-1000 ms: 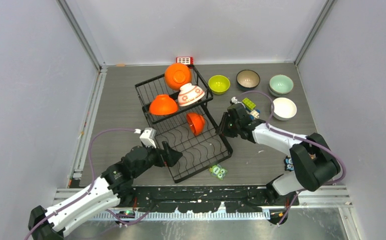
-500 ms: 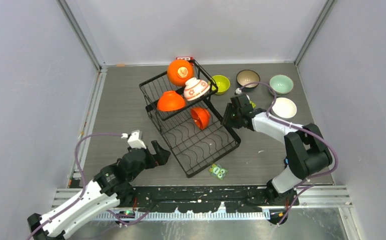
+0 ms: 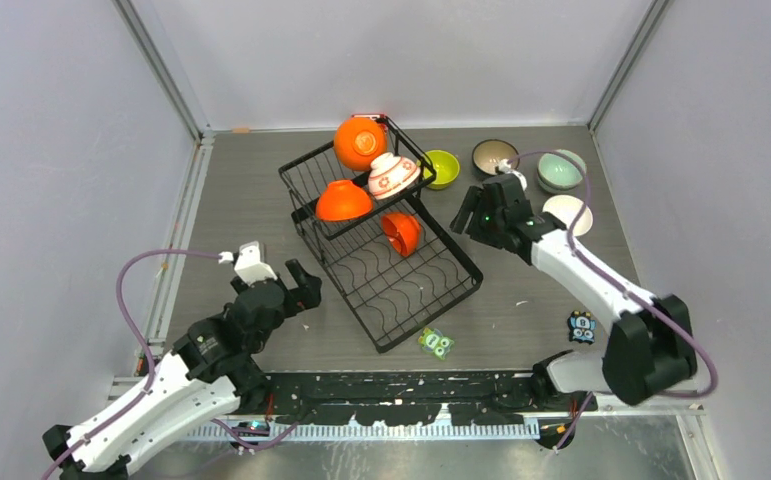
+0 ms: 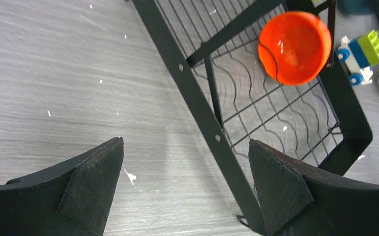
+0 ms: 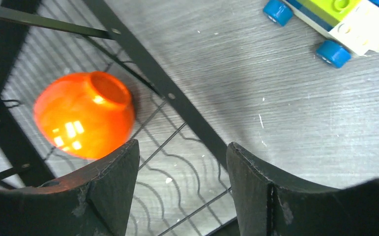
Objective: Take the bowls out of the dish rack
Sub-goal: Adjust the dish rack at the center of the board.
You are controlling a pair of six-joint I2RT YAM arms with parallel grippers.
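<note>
Left wrist view shows the left gripper (image 4: 185, 142) spread wide and empty over the grey wood-grain table (image 4: 54, 73). A flat black frame bar of the dish rack (image 4: 202, 113) runs beneath the gap between its fingers. Ahead and to its right, a glossy orange bowl (image 4: 295, 46) stands on edge among wavy wire dividers. The right gripper (image 5: 182, 145), only partly open and holding nothing, hangs over the rack's edge. That same rounded bowl sits just to its left, foot ring showing.
</note>
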